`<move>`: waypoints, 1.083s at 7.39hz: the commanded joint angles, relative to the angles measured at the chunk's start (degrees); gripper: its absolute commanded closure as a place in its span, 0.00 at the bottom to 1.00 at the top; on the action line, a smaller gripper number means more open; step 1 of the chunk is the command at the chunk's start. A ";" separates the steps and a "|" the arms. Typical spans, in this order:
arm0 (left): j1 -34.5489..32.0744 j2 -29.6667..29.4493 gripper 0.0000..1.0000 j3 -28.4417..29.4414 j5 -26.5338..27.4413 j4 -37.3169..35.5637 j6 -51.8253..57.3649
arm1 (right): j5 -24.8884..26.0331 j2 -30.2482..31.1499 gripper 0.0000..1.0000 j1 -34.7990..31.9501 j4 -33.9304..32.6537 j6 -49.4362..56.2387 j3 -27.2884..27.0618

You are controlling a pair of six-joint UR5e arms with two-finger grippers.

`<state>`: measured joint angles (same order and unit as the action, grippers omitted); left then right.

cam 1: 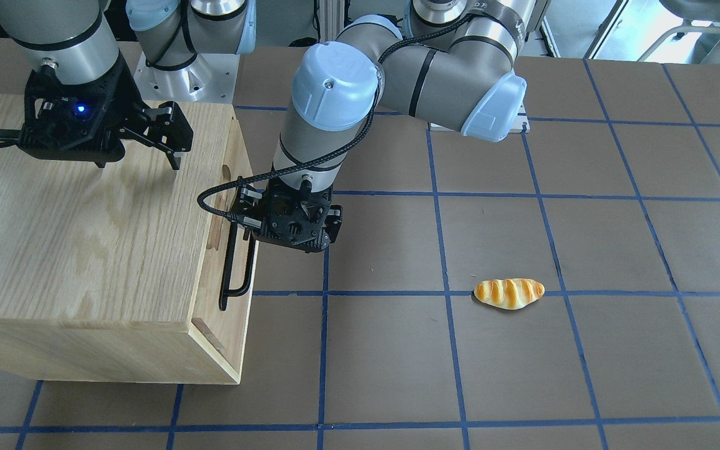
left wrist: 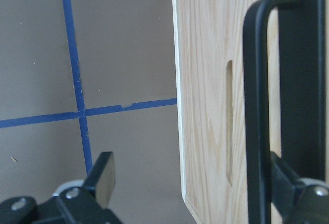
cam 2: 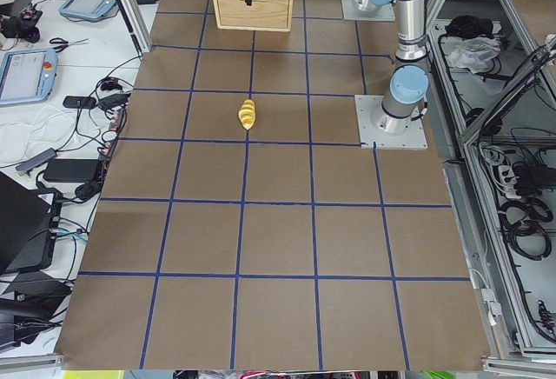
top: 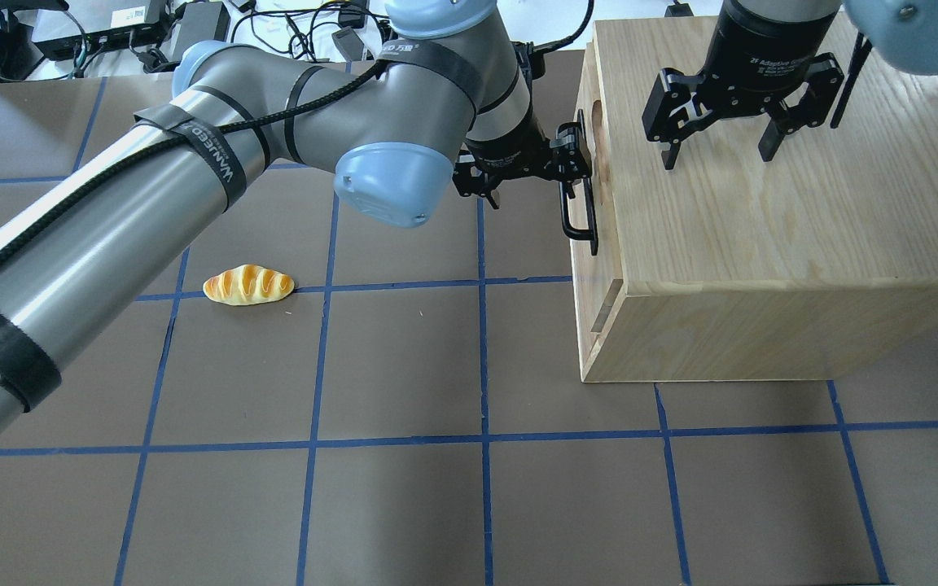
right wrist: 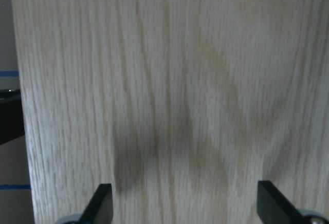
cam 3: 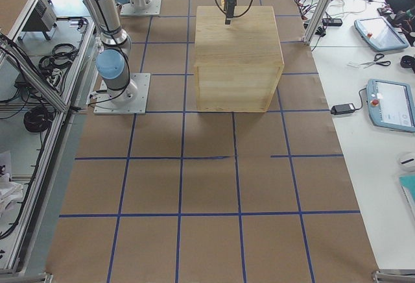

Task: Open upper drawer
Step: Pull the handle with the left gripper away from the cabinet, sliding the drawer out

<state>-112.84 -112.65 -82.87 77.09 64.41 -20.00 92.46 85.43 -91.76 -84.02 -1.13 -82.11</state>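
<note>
The upper drawer (top: 597, 191) is the top front panel of the oak cabinet (top: 770, 220); it looks flush with the body. Its black bar handle (top: 581, 220) also shows in the front view (cam 1: 237, 265) and the left wrist view (left wrist: 256, 106). My left gripper (top: 576, 163) is open at the drawer front. In its wrist view (left wrist: 195, 183) the bar lies between the fingers, close to the right one. My right gripper (top: 717, 155) is open, pointing down at the cabinet's grained top (right wrist: 169, 90), right at or just above it. It holds nothing.
A toy bread roll (top: 247, 286) lies on the brown mat left of the cabinet in the top view, right of it in the front view (cam 1: 509, 293). The left arm (top: 192, 171) stretches high above the table's left half. Blue tape lines grid the mat.
</note>
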 commanded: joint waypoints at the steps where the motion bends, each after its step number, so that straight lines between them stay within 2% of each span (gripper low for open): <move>1: 0.25 0.24 0.00 0.08 2.00 0.28 1.71 | 0.00 0.00 0.00 0.00 0.00 0.08 -0.06; 8: 4.03 1.38 0.00 0.08 1.83 3.01 4.97 | 0.00 0.00 0.00 0.00 0.00 -0.01 0.02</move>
<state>-109.19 -111.33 -82.79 78.94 67.19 -15.64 92.46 85.43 -91.74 -84.02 -1.09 -82.09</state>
